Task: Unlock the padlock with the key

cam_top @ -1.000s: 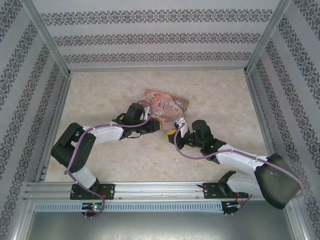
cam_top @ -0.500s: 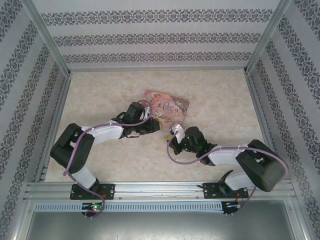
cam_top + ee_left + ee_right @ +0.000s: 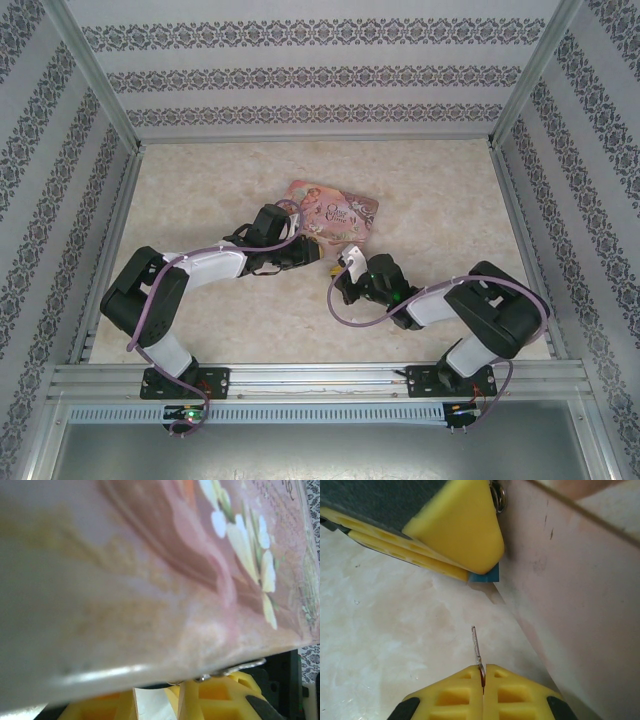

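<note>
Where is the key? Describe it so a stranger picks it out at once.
Start at the big pink illustrated tin in the right wrist view. Just left of its edge, over the pale table, the right gripper has its yellow fingers shut on the key. It is a thin grey metal sliver, unlike the teal-blue padlock block in the left gripper beyond it.

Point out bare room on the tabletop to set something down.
Free: the beige marbled tabletop left of the pink illustrated rectangular tin, the far strip behind it, and the far right corner. Crowded: the centre, where the left gripper holds the teal-blue padlock beside the tin and the right gripper holds the thin metal key.
</note>
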Action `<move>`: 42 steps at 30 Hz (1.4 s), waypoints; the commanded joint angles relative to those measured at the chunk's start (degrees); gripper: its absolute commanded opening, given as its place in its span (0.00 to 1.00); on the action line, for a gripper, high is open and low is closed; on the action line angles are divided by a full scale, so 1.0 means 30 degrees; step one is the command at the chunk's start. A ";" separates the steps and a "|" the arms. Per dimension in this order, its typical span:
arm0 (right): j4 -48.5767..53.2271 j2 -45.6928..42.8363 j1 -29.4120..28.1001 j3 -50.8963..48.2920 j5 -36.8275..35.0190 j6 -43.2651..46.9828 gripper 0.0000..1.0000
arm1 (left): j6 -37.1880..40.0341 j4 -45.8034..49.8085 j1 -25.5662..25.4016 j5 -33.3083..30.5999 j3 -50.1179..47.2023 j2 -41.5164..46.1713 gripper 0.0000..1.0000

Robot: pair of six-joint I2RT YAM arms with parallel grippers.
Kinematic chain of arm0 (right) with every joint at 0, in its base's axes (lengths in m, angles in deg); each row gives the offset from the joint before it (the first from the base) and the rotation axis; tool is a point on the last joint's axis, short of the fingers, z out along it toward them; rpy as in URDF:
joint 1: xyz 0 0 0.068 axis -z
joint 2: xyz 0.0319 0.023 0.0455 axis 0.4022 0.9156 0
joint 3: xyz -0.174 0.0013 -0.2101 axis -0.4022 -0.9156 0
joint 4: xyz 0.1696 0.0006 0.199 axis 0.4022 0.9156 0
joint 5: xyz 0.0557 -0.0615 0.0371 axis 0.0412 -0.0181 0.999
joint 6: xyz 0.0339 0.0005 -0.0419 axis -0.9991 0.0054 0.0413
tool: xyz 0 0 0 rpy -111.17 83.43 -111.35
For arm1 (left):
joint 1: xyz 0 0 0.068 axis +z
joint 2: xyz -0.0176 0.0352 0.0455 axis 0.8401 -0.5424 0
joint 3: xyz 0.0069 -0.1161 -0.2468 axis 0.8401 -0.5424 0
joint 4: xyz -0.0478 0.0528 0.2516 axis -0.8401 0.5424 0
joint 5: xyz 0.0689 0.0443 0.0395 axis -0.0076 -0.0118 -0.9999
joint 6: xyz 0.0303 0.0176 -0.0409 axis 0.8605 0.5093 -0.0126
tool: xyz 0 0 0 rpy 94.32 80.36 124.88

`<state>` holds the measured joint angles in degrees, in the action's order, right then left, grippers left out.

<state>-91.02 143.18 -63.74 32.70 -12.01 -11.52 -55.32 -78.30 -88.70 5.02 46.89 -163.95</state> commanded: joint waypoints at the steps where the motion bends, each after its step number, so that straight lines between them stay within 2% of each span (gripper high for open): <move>1: -0.1774 0.0519 -0.0221 0.0329 -0.0247 -0.0413 0.00 | -0.0386 -0.0211 -0.0235 0.0995 0.0812 0.0478 0.11; 15: -0.3903 0.1694 0.0158 0.0329 -0.0241 -0.1341 0.00 | -0.0474 -0.0328 -0.0235 0.0996 0.0938 0.0212 0.11; 33: -0.4629 0.2221 0.0821 0.1296 0.1259 -0.1824 0.00 | -0.0487 -0.0357 -0.0235 0.0965 0.0751 0.0327 0.11; 42: -0.6062 0.2839 0.0893 0.1296 0.1657 -0.2278 0.00 | -0.0542 -0.0460 -0.0235 0.1085 0.0605 0.0385 0.11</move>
<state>-103.83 150.92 -61.67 35.17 -9.12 -16.96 -55.56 -78.23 -88.66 4.73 47.76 -163.95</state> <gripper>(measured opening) 0.043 0.191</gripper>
